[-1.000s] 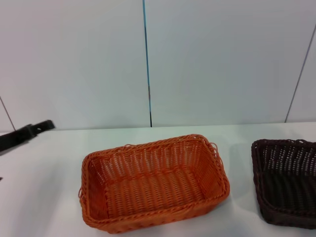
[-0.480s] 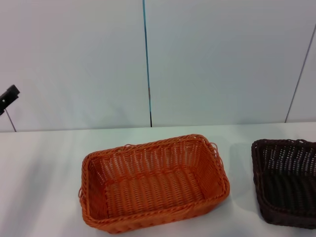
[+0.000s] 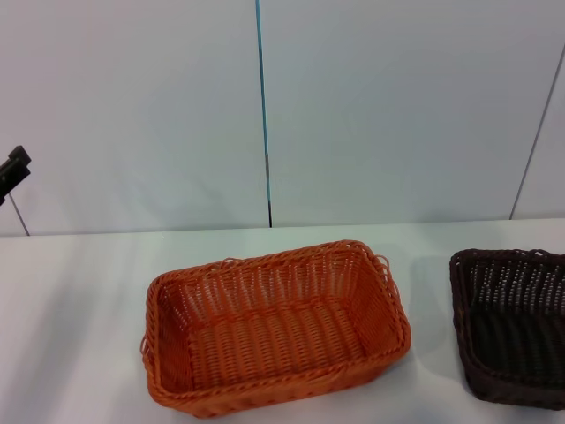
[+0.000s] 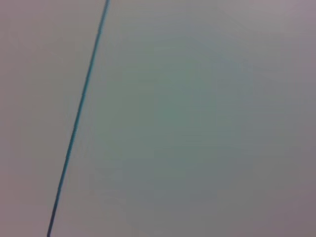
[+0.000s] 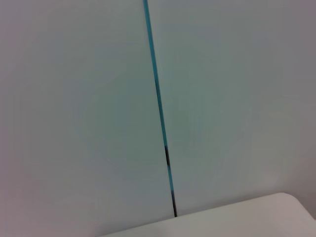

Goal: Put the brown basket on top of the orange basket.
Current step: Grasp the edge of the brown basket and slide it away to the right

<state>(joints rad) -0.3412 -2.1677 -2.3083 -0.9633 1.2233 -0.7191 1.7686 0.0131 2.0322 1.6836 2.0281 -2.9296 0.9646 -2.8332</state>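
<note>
Far left, head view: dark tip of the left gripper [image 3: 14, 168] raised at the frame edge against the wall [image 3: 132, 115], well above the surface [image 3: 79, 327] and well apart from both baskets; state of the jaws cannot be told. Left of centre to centre: the orange basket [image 3: 274, 325], upright on the white surface, mouth open upward, long side slightly skewed, braided rim and tight-woven floor in plain sight, nothing inside. Behind it: pale wall panels split by a thin blue vertical seam [image 3: 262, 106]. Right: the brown basket [image 3: 510, 325], upright on the same surface, cut off by the right frame edge, set beside the orange basket with a bare strip of surface between them, not touching, not stacked. Far right: a second, fainter panel seam [image 3: 537, 132] slanting down the wall. Left wrist view: only wall and blue seam [image 4: 79, 118]. Right wrist view: wall, blue seam [image 5: 158, 98] and a corner of the white surface [image 5: 237, 219]. Right gripper out of sight in every view; jaws not shown.
</note>
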